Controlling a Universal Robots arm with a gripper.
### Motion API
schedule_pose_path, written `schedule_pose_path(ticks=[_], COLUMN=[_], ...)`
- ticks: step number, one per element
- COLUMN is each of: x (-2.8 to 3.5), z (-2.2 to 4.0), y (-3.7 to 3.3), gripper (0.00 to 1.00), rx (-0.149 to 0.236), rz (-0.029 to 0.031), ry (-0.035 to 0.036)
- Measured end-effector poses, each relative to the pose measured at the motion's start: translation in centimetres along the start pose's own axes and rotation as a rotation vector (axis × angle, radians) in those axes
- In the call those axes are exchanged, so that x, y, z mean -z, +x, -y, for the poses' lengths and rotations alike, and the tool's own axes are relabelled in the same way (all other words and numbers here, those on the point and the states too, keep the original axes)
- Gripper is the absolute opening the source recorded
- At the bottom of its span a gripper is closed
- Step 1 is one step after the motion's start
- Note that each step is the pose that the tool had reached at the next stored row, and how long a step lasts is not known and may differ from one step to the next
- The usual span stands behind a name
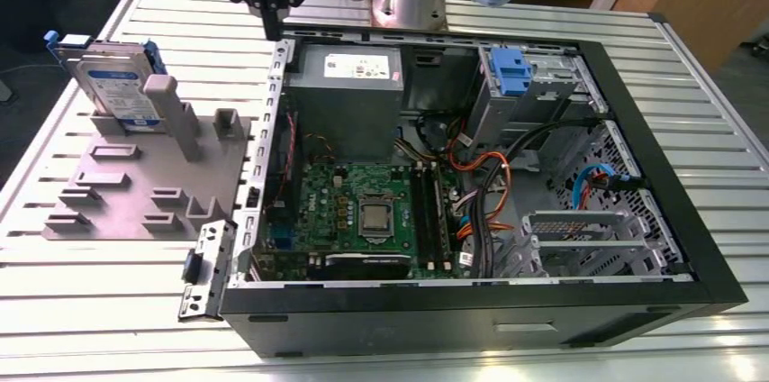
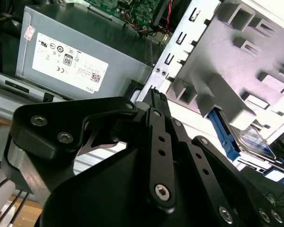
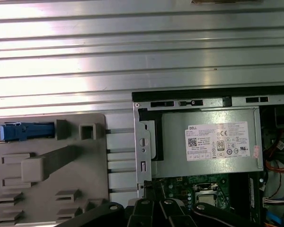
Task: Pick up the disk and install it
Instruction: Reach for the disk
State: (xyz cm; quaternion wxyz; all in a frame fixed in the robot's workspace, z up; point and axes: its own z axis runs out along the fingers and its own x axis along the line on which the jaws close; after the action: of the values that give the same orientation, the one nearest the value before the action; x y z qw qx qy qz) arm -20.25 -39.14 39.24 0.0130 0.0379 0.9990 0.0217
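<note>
The disk [image 1: 117,85] is a silver drive with a white-and-blue label in a blue carrier frame. It stands on edge in a slot at the far end of a grey holder block [image 1: 132,193], on the exterior view's left. The second wrist view shows the disk [image 2: 255,141] behind the block, and the first wrist view shows its blue edge [image 3: 26,131]. My gripper [image 1: 274,26] hangs above the far left corner of the open computer case [image 1: 673,220], to the right of the disk and apart from it. The black fingers [image 2: 154,101] are shut together with nothing between them.
Inside the case are a grey power supply box [image 1: 348,85] with a white sticker, a green motherboard [image 1: 366,211], a drive bay with a blue latch [image 1: 511,71] and a metal drive cage [image 1: 589,233]. Everything rests on a ribbed metal table [image 1: 108,301].
</note>
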Motion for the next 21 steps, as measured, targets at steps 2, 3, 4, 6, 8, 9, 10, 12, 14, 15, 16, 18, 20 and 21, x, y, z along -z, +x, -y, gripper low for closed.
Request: schedule_pose_path(ticks=[2, 3, 4, 6, 8, 9, 10, 12, 14, 15, 16, 18, 20, 21], x=[0.0, 0.0, 0.0, 0.0, 0.0, 0.0, 0.0, 0.01, 0.01, 0.0, 0.0, 0.01, 0.01, 0.01], z=[0.0, 0.01, 0.01, 0.01, 0.01, 0.01, 0.02, 0.02, 0.03, 0.04, 0.04, 0.04, 0.04, 0.05], y=[0.06, 0.07, 0.09, 0.09, 0.12, 0.15, 0.19, 0.3, 0.43, 0.48, 0.51, 0.58, 0.59, 0.61], gripper=[0.11, 0.11, 0.11, 0.11, 0.11, 0.11, 0.11, 0.11, 0.11, 0.11, 0.11, 0.11, 0.11, 0.11], rx=[0.0, 0.0, 0.0, 0.0, 0.0, 0.0, 0.0, 0.0, 0.0, 0.0, 0.0, 0.0, 0.0, 0.0], rz=[0.0, 0.0, 0.0, 0.0, 0.0001, 0.0001, 0.0001, 0.0, 0.0, 0.0001, 0.0001, 0.0, 0.0, 0.0], ry=[0.0, 0.0, 0.0001, 0.0, 0.0, 0.0, 0.0, 0.0, 0.0, -0.0001, -0.0001, 0.0, 0.0, 0.0])
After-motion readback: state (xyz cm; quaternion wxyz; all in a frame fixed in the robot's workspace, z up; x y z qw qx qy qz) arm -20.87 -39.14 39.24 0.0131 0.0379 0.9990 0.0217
